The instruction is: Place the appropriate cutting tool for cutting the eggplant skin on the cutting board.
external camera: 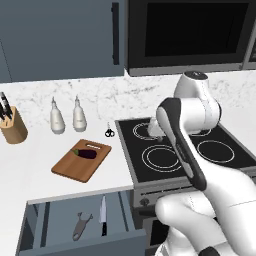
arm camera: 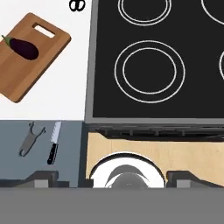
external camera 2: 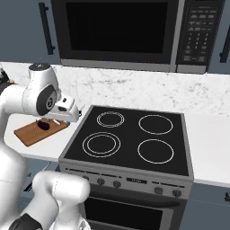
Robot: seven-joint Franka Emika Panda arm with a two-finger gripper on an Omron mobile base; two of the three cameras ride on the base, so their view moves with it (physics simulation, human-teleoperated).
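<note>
Peeler (external camera: 82,225) lies flat in the open drawer (external camera: 35,225) at lower left of the left base view, just beside the knife (external camera: 103,215); judged light, rigid and thin, so best pinched across the narrow handle, not the forked head. Gripper (arm camera: 112,178) has its jaws wide and empty above the stove (external camera: 185,152). Hand view shows peeler, knife, scissors (arm camera: 77,5) and the board (arm camera: 27,54) with eggplant (arm camera: 22,47) at upper left together; in the right base view the arm covers part of the board.
</note>
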